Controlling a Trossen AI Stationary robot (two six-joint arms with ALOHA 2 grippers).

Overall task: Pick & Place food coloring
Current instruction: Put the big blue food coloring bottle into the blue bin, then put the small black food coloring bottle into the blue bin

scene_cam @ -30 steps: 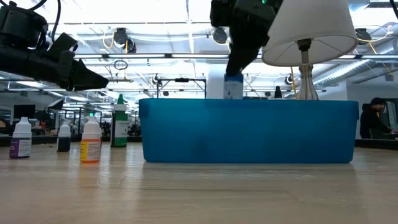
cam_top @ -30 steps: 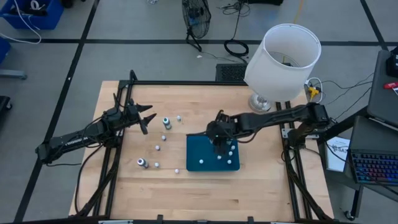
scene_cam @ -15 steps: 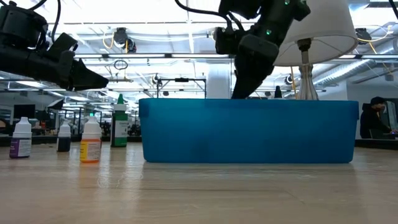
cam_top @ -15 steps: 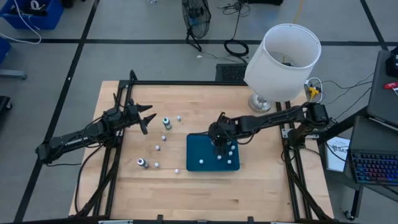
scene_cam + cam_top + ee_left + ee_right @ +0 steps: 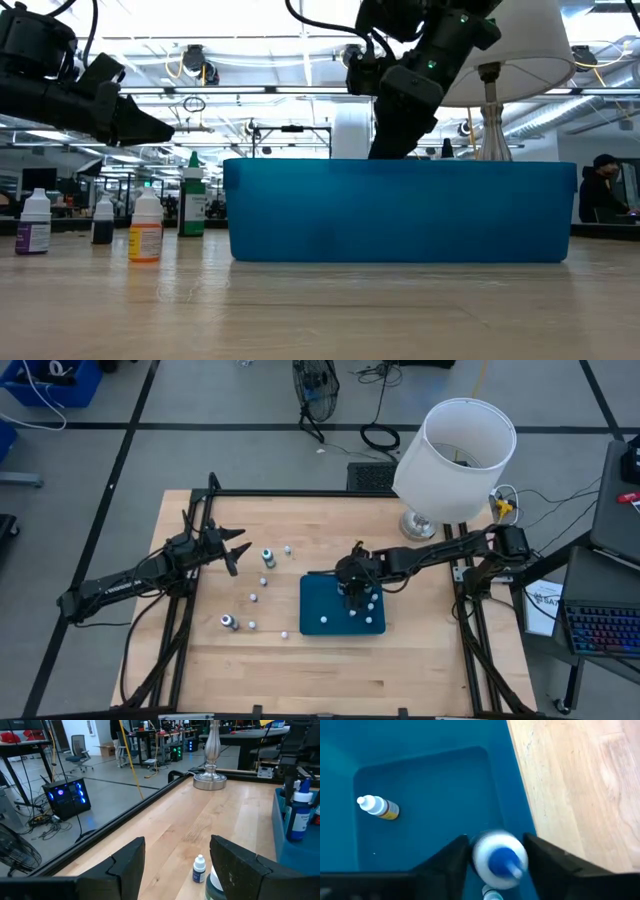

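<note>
The food coloring bottles are tiny. Several stand loose on the table's left half, among them a dark one (image 5: 265, 557) and another (image 5: 229, 622); in the low view they stand in a row (image 5: 146, 228). A few more lie in the teal tray (image 5: 320, 600), one on its side (image 5: 379, 807). My right gripper (image 5: 352, 595) reaches down into the tray, opening to release a blue-capped bottle (image 5: 499, 859). My left gripper (image 5: 237, 552) hovers open above the table's left side, a small bottle (image 5: 199, 869) ahead of its fingers. My right gripper is letting go of the blue-capped bottle between its two fingers (image 5: 451, 861), at the body just below the white shoulder (image 5: 482, 851). It comes from above, pointing down into the tray. The bottle stands nearly upright, its blue body (image 5: 300, 820) low inside the tray; whether it rests on the floor is hidden.
A white-shaded lamp (image 5: 455, 455) stands on its metal base (image 5: 420, 525) at the table's far right corner, just behind the right arm. The tray's wall (image 5: 400, 210) fills the low view's middle. Bare wood lies along the table's near edge (image 5: 330, 665).
My right gripper has gone down into the tray with the blue-capped bottle, shifting slightly toward the table's near edge. The bottle, which showed above the tray's rim in the low view a second ago, is now hidden behind the wall.
</note>
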